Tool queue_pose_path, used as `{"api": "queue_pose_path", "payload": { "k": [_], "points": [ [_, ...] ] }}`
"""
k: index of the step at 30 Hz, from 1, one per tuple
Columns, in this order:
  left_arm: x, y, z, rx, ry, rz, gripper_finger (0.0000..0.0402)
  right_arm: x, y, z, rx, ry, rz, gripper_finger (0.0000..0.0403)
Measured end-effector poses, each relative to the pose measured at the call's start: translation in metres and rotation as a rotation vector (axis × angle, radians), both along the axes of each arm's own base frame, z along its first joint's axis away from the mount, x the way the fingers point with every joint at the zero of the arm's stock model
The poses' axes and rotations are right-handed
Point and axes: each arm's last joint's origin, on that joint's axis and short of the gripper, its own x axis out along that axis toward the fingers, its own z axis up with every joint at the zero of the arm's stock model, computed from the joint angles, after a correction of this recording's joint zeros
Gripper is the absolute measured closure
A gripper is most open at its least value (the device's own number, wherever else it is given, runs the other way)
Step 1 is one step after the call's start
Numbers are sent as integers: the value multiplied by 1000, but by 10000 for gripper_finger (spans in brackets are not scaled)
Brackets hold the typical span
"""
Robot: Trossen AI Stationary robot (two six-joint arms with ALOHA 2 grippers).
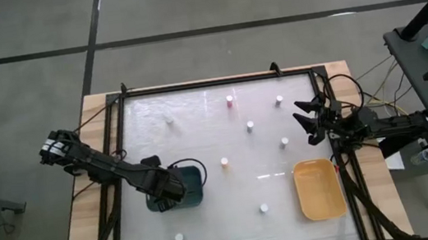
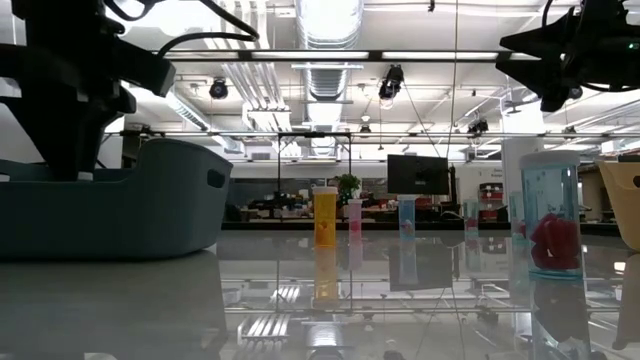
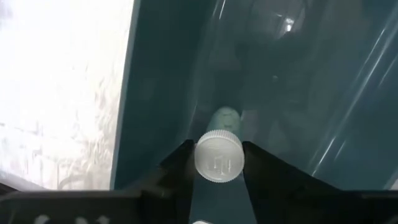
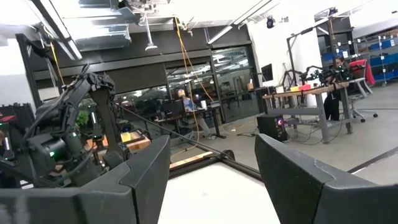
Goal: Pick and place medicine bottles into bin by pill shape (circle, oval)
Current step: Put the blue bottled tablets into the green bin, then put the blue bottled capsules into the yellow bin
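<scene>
Claw on the left arm (image 3: 219, 163) sits low inside the teal bin (image 1: 194, 190), lower left of centre in the high view. Fingers (image 3: 264, 168) flank a white-capped bottle (image 3: 219, 155) on both sides, cap facing the wrist camera, body running away from it toward the bin floor. So the bottle's long axis lines up with the claw's reach, pointing down into the bin. Fingers touch or nearly touch the cap; can't tell if the grip is loosening or firm, call it holding the bottle for now. Bottle is already within the bin walls, so the drop looks nearly done, judged from position only.

Right claw (image 1: 311, 120) hangs at the right edge of the surface (image 1: 200, 138), jaws part open, nothing between them; right wrist view shows only room beyond. It waits beside the yellow bin (image 1: 320, 190).

Remaining bottles: the orange one (image 1: 225, 162) stands just right of the teal bin. Two white caps (image 1: 284, 140) (image 1: 250, 126) and the one at upper right (image 1: 279, 100) lie nearer the right claw. Lower pair (image 1: 264, 208) (image 1: 179, 237) sit near the bottom edge. All look upright, axes vertical.

Likely next: release, lift straight out, go for the orange bottle.
</scene>
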Motion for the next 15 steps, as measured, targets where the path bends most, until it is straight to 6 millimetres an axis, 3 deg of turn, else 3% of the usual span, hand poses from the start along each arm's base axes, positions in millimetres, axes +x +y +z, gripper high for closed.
{"api": "queue_pose_path", "payload": {
  "k": [7,15],
  "points": [
    [-1,1,-2,4,9,1,248,0,0,0,0,0,0,177],
    [-2,1,10,11,47,-29,242,0,0,0,0,0,0,177]
  ]
}}
